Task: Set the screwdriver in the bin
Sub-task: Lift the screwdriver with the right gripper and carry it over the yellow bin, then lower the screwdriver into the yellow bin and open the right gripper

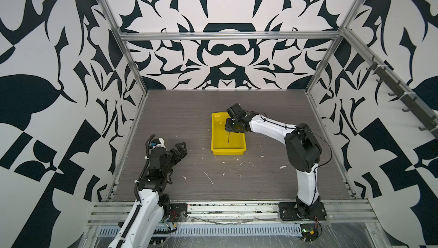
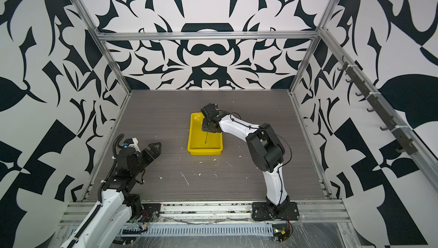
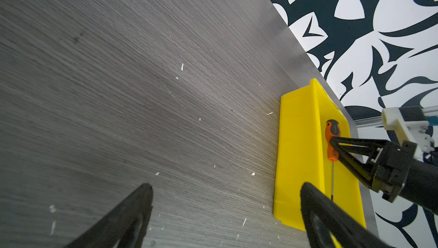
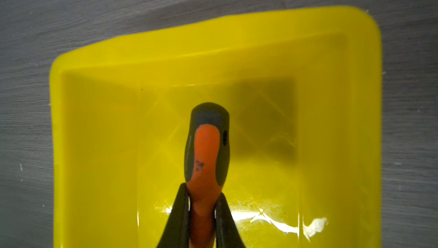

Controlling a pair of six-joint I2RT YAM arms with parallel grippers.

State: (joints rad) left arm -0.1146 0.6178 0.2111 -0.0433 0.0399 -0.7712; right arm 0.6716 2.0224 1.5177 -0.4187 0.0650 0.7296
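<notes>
Over the middle of the worktop [image 1: 189, 182], a little toward its far edge: screwdriver [image 4: 206, 149] held above the bin [image 4: 213, 28] by the right gripper [image 4: 202, 197], jaws pinched tight on the narrow neck of the orange handle. Held roughly level rather than point-down, likely so as to lie flat along the bin's length once let go. From the left wrist view, thin shaft running lengthwise over the yellow floor, inside the rim on every side. Not clearly resting on that floor; height above it impossible to judge.

Gripped at the neck, probably for a firm hold near the balance point, with the slim shaft clear of the fingers.

Near the left edge of the worktop, well apart from the bin: left gripper [image 1: 181, 150], jaws spread wide and holding nothing. Placed there, by the look of it, to stay out of a one-arm job.

Bin flat on the worktop, open side up, with nothing else inside.

Left to do, at a guess: lower a touch if needed, open up, draw back without hooking the handle. Risk worth noting: a roll of the round handle on the glossy floor, though with walls all round to stop it.
</notes>
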